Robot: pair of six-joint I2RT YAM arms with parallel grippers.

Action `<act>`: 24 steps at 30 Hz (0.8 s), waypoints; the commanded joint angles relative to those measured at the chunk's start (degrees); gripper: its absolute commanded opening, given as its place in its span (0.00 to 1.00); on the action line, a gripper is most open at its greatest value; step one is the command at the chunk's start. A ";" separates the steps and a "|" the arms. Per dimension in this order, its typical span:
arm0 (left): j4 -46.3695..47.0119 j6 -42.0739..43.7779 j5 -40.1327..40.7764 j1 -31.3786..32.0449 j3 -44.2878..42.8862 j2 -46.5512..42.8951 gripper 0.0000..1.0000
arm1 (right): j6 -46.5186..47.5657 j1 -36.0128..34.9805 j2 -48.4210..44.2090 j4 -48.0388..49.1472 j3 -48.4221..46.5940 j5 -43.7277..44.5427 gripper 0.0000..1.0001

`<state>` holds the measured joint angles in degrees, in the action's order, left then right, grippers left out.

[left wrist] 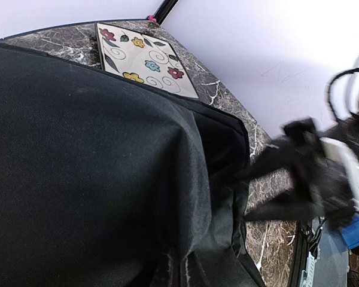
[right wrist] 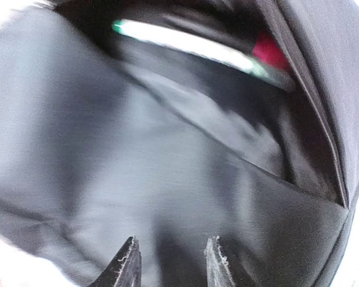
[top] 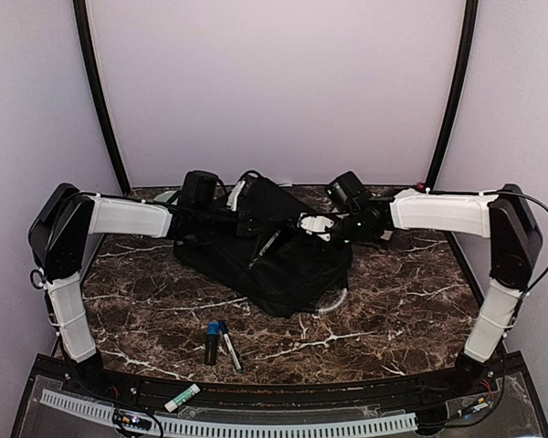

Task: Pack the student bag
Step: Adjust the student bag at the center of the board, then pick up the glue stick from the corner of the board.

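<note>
The student bag (top: 265, 255) is a large black fabric backpack lying in the middle of the marble table. My left gripper (top: 240, 215) is at the bag's far upper edge. In the left wrist view black fabric (left wrist: 96, 167) fills the left and lower part of the frame and bunches at the bottom, where the gripper (left wrist: 185, 260) pinches it. My right gripper (top: 308, 225) reaches into the bag's opening from the right. In the right wrist view its gripper (right wrist: 172, 251) is open and empty over the grey lining (right wrist: 167, 167). A blurred white, green and red item (right wrist: 191, 48) lies deep inside.
A flower-patterned flat card or book (left wrist: 145, 58) lies on the table behind the bag. A black and blue item (top: 213, 340) and a pen (top: 230, 348) lie in front of the bag. A white and green stick (top: 182, 398) lies on the front ledge.
</note>
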<state>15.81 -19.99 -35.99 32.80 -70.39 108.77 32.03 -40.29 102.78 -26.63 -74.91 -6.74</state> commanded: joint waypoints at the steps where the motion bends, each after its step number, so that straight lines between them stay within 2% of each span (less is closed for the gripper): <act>1: -0.67 -0.48 -1.35 -0.10 -2.49 0.44 0.00 | 0.28 -5.82 -8.04 -5.93 0.49 -10.23 0.41; 6: -1.05 -0.55 -2.19 -0.10 -2.80 0.23 0.00 | -1.63 -13.70 -5.76 -8.51 -2.33 -9.90 0.42; 15: -3.06 1.02 -2.00 -0.16 -2.98 -0.65 0.00 | -4.22 -25.56 4.61 -8.26 -9.86 -10.10 0.41; 24: -4.11 1.62 -2.16 -0.45 -3.61 -1.41 0.00 | -0.52 -36.24 18.49 -10.52 -25.69 -14.05 0.43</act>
<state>12.19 -19.27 -36.60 32.77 -72.25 109.51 29.23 -72.49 116.27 -36.07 -94.61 -18.28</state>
